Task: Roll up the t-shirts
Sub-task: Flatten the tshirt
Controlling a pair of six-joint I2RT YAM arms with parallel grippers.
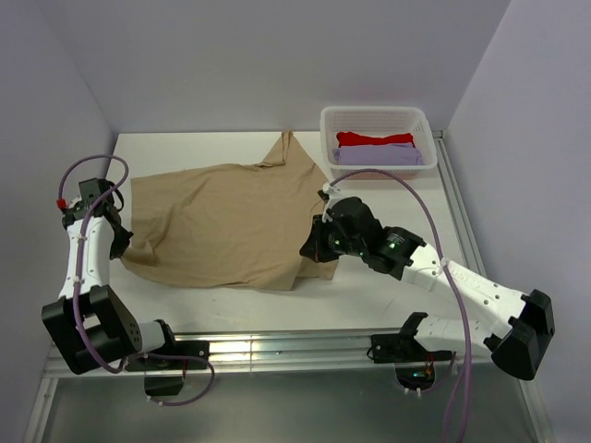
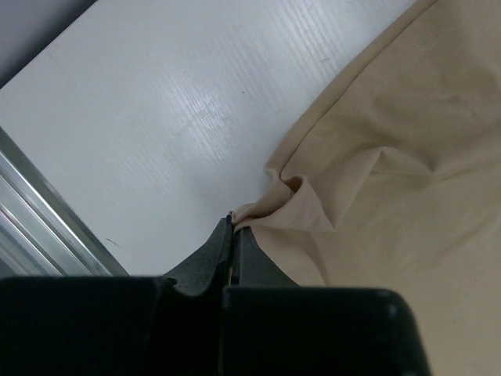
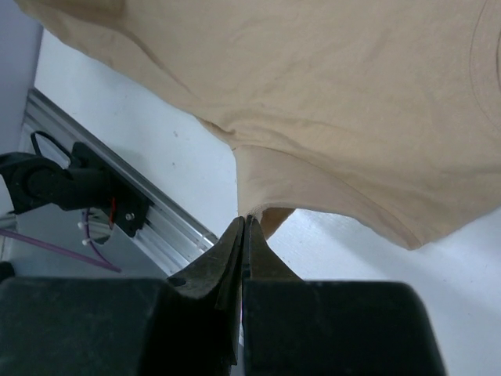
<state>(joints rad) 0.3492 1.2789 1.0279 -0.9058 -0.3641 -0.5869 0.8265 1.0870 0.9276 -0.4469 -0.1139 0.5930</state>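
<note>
A tan t-shirt (image 1: 226, 221) lies spread on the white table, one sleeve pointing toward the back wall. My left gripper (image 1: 122, 242) is shut on the shirt's left hem corner; the left wrist view shows the pinched tan cloth (image 2: 282, 205) at my left gripper (image 2: 232, 222). My right gripper (image 1: 311, 251) is shut on the shirt's near right edge; the right wrist view shows the tan cloth (image 3: 313, 102) rising from my right gripper (image 3: 245, 221). A red t-shirt (image 1: 374, 139) and a lavender t-shirt (image 1: 377, 156) lie in the basket.
A white mesh basket (image 1: 328, 125) stands at the table's back right corner. An aluminium rail (image 1: 277, 346) runs along the near edge. Walls close in on the left, back and right.
</note>
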